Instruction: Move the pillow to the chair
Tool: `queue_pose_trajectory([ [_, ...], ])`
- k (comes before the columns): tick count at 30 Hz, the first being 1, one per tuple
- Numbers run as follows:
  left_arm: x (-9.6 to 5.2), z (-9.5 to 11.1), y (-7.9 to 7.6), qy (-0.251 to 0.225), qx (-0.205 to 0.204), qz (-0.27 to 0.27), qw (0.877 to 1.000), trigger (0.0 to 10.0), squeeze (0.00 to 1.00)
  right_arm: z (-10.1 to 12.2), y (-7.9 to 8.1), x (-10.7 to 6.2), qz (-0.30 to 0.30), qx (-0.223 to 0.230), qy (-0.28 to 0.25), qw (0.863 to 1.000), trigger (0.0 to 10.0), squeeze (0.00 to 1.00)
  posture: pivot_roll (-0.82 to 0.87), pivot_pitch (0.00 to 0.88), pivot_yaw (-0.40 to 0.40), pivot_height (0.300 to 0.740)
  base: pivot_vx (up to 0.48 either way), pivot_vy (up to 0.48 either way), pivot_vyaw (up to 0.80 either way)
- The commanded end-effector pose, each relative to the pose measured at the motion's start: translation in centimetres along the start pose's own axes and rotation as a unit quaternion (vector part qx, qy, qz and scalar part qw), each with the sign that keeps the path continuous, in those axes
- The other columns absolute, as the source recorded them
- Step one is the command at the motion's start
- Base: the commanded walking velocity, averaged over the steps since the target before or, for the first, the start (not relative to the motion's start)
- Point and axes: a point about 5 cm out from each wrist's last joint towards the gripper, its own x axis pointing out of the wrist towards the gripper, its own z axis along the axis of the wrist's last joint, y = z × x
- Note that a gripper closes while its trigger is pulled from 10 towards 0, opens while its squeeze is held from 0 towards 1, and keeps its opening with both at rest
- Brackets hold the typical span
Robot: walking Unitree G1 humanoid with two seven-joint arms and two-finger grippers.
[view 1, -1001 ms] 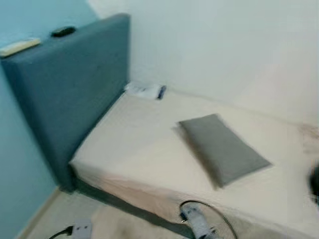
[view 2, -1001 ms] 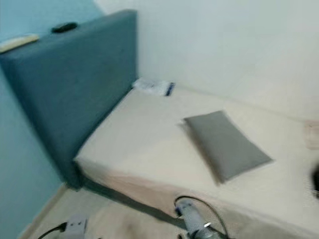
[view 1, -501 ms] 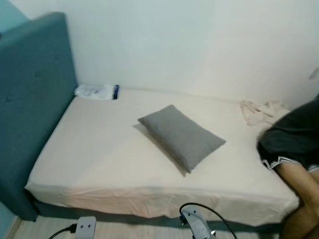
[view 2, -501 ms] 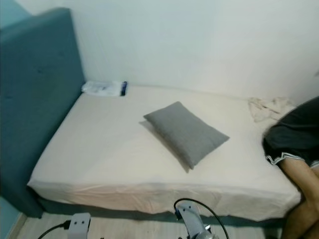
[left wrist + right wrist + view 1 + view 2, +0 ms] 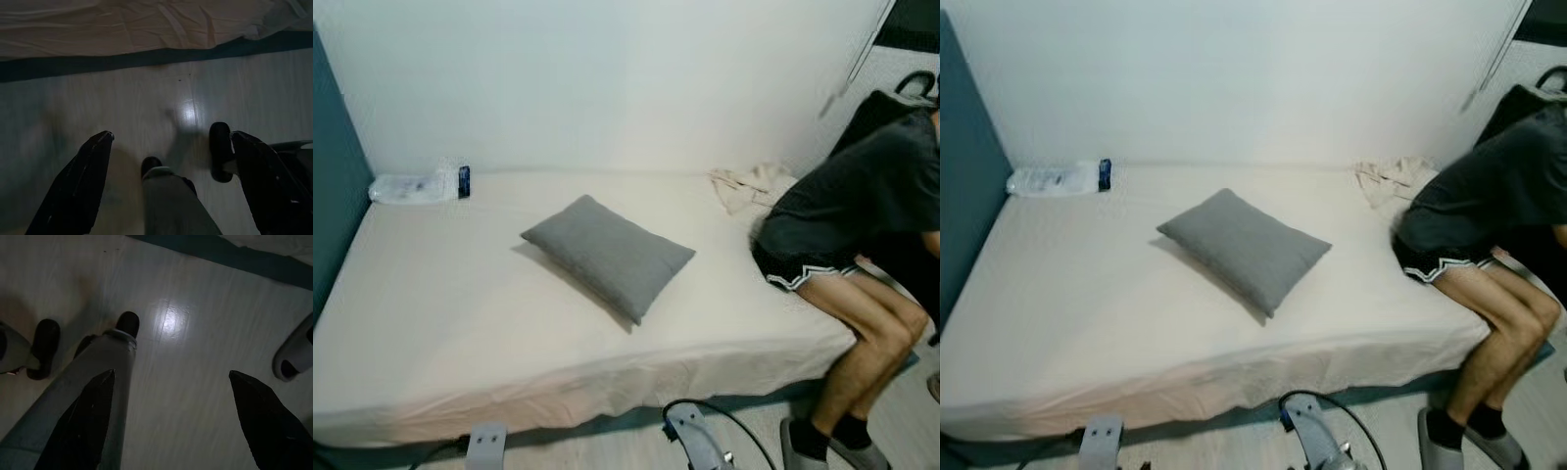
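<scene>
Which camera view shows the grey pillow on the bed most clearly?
The right eye view: the pillow lies whole and unobstructed on the bed. The left eye view shows it equally whole. Both wrist views look down at the floor.

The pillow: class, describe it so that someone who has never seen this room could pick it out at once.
Start at the bed with the pale sheet against the white wall. Near the middle of the mattress lies the pillow, flat and turned cornerwise. It is plain grey, unlike the clear plastic packet by the wall, the crumpled cream cloth, and the person seated on the bed's end.
</scene>
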Motion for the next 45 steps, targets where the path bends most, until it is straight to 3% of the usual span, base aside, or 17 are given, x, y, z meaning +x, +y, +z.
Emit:
queue_pose_trajectory([
  [1,-0.13,-0.51,-0.17,0.010,-0.004,-0.003,1.000,10.0,0.00,0.22,-0.26,-0.03,-0.006,0.003,-0.005,1.000,10.0,0.00,0.10,0.042,-0.089,0.740,0.000,0.000,0.00],
  [8,-0.08,-0.47,-0.34,0.013,-0.006,-0.010,1.000,10.0,0.00,0.28,-0.36,-0.04,-0.006,0.003,-0.006,1.000,10.0,0.00,0.10,0.040,-0.096,0.740,0.000,0.000,0.00],
  [23,-0.03,-0.50,-0.54,0.019,-0.005,-0.018,1.000,10.0,0.00,0.46,-0.53,-0.06,-0.006,-0.003,-0.007,1.000,10.0,0.00,0.10,0.042,-0.097,0.740,0.000,-0.405,0.00],
  [41,-0.04,-0.62,-0.49,0.024,-0.014,-0.011,1.000,10.0,0.00,0.23,-0.67,-0.09,-0.006,-0.006,-0.004,1.000,10.0,0.00,0.10,0.041,-0.102,0.740,0.000,0.000,0.00],
  [45,-0.02,-0.32,-0.17,0.011,-0.029,-0.002,1.000,10.0,0.00,0.76,-0.54,-0.08,0.002,0.015,-0.023,1.000,10.0,0.00,0.10,0.038,-0.104,0.740,0.000,0.000,0.00],
])
